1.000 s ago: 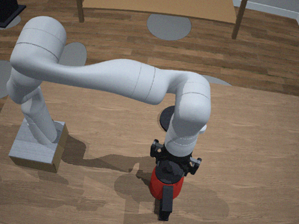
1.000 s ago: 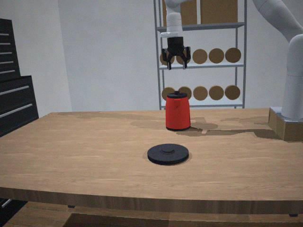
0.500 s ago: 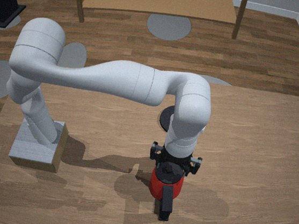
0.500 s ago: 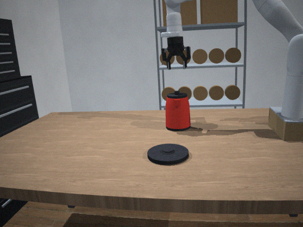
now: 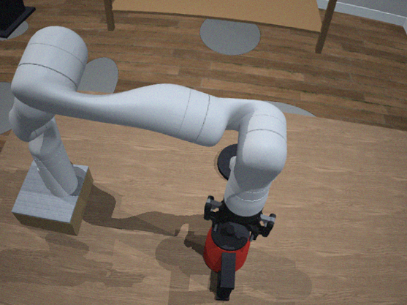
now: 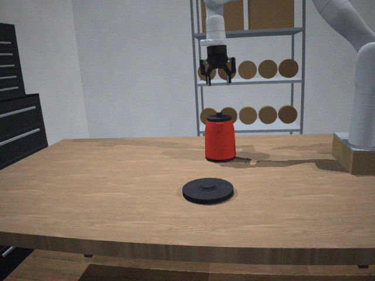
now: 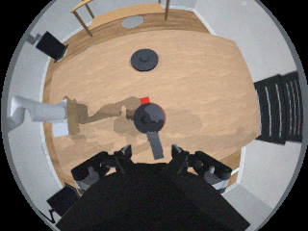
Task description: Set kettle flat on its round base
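The red kettle [image 5: 212, 254] [image 6: 220, 140] stands upright on the table, off its base. Its black handle [image 5: 228, 269] [image 7: 155, 145] points away from the base; in the exterior view the body hides it. Its black lid [image 5: 228, 243] [image 6: 211, 118] [image 7: 153, 126] is on. The round black base [image 5: 223, 163] [image 6: 193, 195] [image 7: 137, 63] lies flat, stud [image 6: 207, 185] [image 7: 144, 59] up, partly hidden by the arm in the top view. My gripper [image 5: 233, 231] [image 6: 218, 84] [image 7: 151, 150] is open and empty, pointing down well above the kettle.
The wooden table [image 5: 340, 220] [image 6: 120, 211] [image 7: 207, 72] bears the kettle, the base and the arm's mounting block [image 5: 48, 201] [image 6: 363, 158]. A shelf rack [image 6: 248, 83] stands behind the table in the exterior view, and a black drawer cabinet [image 6: 18, 120] [image 7: 279, 108] stands beside it.
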Motion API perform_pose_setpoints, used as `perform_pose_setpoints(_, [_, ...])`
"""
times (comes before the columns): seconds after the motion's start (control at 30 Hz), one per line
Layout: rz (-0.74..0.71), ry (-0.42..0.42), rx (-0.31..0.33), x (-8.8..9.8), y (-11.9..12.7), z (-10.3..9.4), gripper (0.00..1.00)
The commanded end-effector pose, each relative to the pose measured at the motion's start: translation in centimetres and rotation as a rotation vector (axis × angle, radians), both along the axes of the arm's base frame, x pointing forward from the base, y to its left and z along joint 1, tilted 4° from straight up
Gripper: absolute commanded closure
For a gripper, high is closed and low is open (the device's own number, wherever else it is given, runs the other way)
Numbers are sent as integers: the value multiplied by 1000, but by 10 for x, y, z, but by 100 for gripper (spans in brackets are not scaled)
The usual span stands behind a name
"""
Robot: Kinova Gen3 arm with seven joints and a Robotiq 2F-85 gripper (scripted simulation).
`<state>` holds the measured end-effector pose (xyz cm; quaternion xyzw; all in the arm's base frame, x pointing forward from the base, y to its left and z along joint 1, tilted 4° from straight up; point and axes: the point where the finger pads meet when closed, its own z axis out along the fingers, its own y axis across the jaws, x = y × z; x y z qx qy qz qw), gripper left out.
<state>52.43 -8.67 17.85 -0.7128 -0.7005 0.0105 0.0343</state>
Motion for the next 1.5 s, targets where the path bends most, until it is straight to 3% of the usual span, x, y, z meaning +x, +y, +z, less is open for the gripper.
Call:
perform_pose_setpoints(0.0, [7, -3, 1, 1, -1, 1, 20])
perform_pose_setpoints(1.47, [142, -16, 15, 4, -7, 3, 20])
